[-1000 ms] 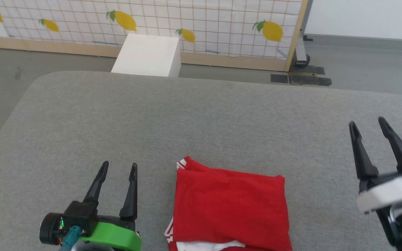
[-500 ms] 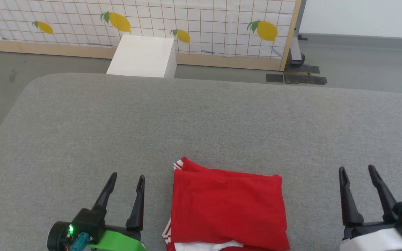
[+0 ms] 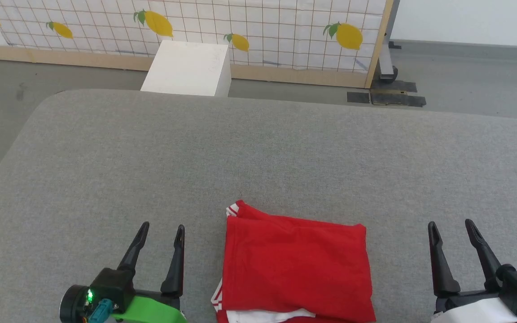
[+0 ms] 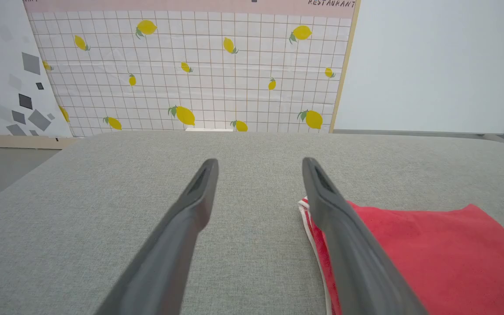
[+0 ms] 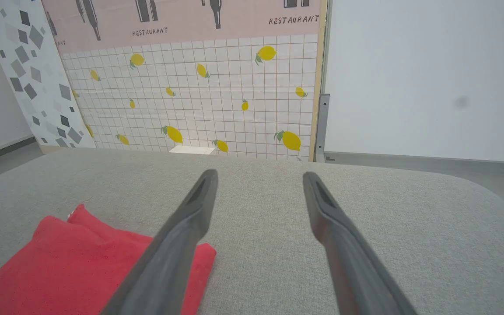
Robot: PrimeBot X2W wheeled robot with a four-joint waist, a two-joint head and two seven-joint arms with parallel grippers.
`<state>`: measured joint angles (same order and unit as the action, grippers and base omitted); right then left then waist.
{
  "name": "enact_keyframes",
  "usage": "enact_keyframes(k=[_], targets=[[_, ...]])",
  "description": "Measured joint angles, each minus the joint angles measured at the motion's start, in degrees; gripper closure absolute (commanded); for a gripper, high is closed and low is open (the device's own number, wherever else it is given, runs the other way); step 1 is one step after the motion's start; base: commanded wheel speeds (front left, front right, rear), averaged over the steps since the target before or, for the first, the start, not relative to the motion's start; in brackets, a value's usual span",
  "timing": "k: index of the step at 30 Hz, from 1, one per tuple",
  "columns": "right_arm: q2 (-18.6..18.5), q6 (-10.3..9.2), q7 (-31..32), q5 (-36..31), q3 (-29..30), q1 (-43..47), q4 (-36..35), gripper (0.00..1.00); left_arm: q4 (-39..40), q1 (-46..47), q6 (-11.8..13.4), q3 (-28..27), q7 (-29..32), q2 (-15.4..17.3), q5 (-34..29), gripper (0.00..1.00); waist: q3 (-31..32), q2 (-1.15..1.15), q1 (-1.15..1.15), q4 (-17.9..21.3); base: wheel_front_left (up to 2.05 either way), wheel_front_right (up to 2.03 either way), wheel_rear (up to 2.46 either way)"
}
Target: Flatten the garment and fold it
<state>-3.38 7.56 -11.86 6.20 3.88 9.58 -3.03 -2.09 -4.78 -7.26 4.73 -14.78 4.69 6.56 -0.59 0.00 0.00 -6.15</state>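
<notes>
The garment (image 3: 294, 269) lies folded into a compact red rectangle near the front edge of the grey table (image 3: 258, 152), with striped trim peeking out at its far left corner and white fabric along its near edge. My left gripper (image 3: 160, 228) stands open just left of it, touching nothing. To the garment's right, my right gripper (image 3: 450, 224) is open and empty too. In the left wrist view the garment (image 4: 431, 253) sits beside the right finger of the left gripper (image 4: 258, 162). The right wrist view has the garment (image 5: 81, 267) at lower left of the right gripper (image 5: 258, 175).
A white box (image 3: 189, 68) stands on the floor beyond the table's far edge. Behind it runs a lemon-patterned grid panel (image 3: 258, 27) on a wooden base. Black floor plates (image 3: 386, 98) lie at the panel's right end. Bare grey table surface stretches beyond the garment.
My right gripper has come down and back toward the near right corner. The left gripper shifted slightly back. The camera view moved a little; the garment stayed put.
</notes>
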Motion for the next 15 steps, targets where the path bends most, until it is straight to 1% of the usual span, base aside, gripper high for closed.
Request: enact_keyframes(k=[3,6,10,12,15], targets=[[-0.1,0.00,1.3,0.1,0.0,0.0,0.0,0.00,0.0,0.0,0.0,0.2,0.0,0.0,0.0,0.00,-0.4,0.00,0.00,-0.1,0.00,0.00,0.00],[-1.7,0.00,6.2,2.4,-1.8,-0.1,-0.1,0.00,0.1,0.1,0.0,0.1,0.0,0.1,0.0,0.00,-0.9,0.00,0.00,-0.3,0.00,0.00,0.00],[-5.2,0.00,16.0,10.9,-4.3,-0.7,-1.3,0.00,0.1,0.2,0.0,0.2,0.0,0.3,0.0,0.00,-2.1,0.00,0.00,-0.6,0.00,0.00,0.00],[-7.1,-0.01,22.8,16.0,-5.2,-1.5,-1.7,0.00,0.1,0.3,0.0,0.3,0.0,0.3,0.0,0.00,-2.8,0.00,0.00,-0.8,0.00,0.00,0.00],[-8.4,-0.01,31.8,24.6,-5.6,-2.2,-2.2,0.00,0.0,0.7,0.0,0.4,0.0,0.4,0.1,0.00,-3.8,0.00,0.00,-1.2,0.00,0.00,0.00]])
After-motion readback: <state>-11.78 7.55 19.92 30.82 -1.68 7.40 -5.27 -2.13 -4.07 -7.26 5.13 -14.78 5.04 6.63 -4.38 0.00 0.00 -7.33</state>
